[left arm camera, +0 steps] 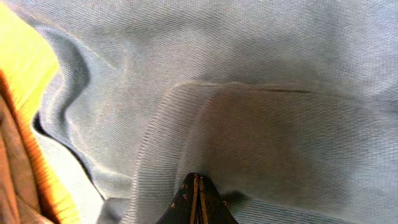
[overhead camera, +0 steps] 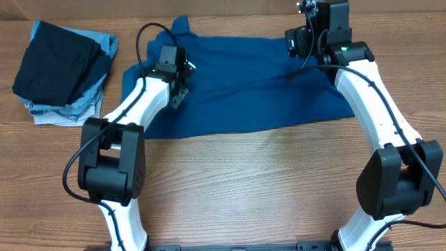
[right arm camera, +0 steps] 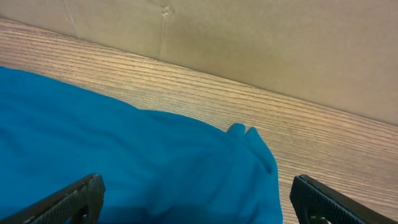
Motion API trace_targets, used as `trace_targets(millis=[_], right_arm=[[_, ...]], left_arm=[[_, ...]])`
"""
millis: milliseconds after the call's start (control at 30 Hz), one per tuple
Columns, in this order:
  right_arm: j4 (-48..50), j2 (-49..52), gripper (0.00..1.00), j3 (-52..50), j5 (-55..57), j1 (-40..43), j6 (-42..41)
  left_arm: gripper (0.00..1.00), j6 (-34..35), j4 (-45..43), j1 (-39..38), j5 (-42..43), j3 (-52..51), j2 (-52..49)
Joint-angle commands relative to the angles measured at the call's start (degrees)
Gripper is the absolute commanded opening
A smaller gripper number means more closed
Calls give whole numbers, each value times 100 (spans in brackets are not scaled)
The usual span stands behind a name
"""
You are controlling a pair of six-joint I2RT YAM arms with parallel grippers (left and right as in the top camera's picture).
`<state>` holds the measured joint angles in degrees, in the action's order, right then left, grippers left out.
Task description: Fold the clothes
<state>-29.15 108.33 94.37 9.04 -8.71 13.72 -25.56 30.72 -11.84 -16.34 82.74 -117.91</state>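
A: Quick one: your left pincer (left arm camera: 198, 191), what state?
B: Clamped shut, tips pressed together, nose down over the T-shirt (left arm camera: 249, 93). A raised fold runs away from the tips. Can't tell if any cloth is caught between them.
A: Where on the shirt?
B: Over its left part, seen from above.
A: Your right pincer (right arm camera: 198, 198)?
B: Wide. One finger (right arm camera: 68, 202) is low left in its wrist view, the other low right, with blue cloth in the gap. Nothing is held. It hangs over the shirt's far right corner, where a small bunched tip of fabric sticks out onto the table (overhead camera: 244, 181).
A: Shirt overall?
B: Spread out on the far half of the table, between your two arms. It's mostly flat, with some wrinkles, and one bit pokes up at the far left edge.
A: Anything else?
B: A pile at the far left corner, right beside the shirt: a black garment (overhead camera: 59, 63) on top of pale blue clothes (overhead camera: 70, 111). A beige board (right arm camera: 249, 43) stands behind the table.
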Motion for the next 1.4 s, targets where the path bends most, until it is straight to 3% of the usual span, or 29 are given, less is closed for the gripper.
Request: trace_targets(millis=[0,33,100,200,267,367,400,433,500,533,567,600,633,1367], right_arm=[[50,-22,100,39,37,-15,-46],[50,-22,100,39,37,-17,-46],[50,-22,100,39,37,-15,-46],[50,-22,100,39,37,-15,-46],[50,-22,100,39,37,-15,-46],[50,-22,100,39,37,-15,-46],[50,-22,100,39,37,-17,-46],[50,-22,100,39,37,-15,-46],[50,-22,100,39,37,-17,-46],[50,-22,100,39,37,-15,-46],[50,-22,100,39,37,-15,-46],[50,-22,100,39,37,-15,-46],[50,-22,100,39,37,-17,-46],[50,-22,100,39,37,-15,-46]], left_arm=[[4,-229,-315,57,-66,-42,-170],[4,-129,-439,57,-74,-42,-175],[8,826,-986,57,-1097,33,-160],[10,1729,-367,57,-1458,542,-87],[9,2699,544,57,-833,1281,66],[9,3311,1237,57,-28,2487,221],[14,3397,1255,57,149,2796,238],[24,3397,1252,57,245,2946,243],[57,3394,1228,57,271,3069,243],[64,3394,1213,57,273,3069,243],[85,3397,1224,57,278,3056,240],[97,3397,1263,57,289,3056,240],[100,3397,1344,57,286,3056,240],[100,3394,1410,57,286,3056,240]])
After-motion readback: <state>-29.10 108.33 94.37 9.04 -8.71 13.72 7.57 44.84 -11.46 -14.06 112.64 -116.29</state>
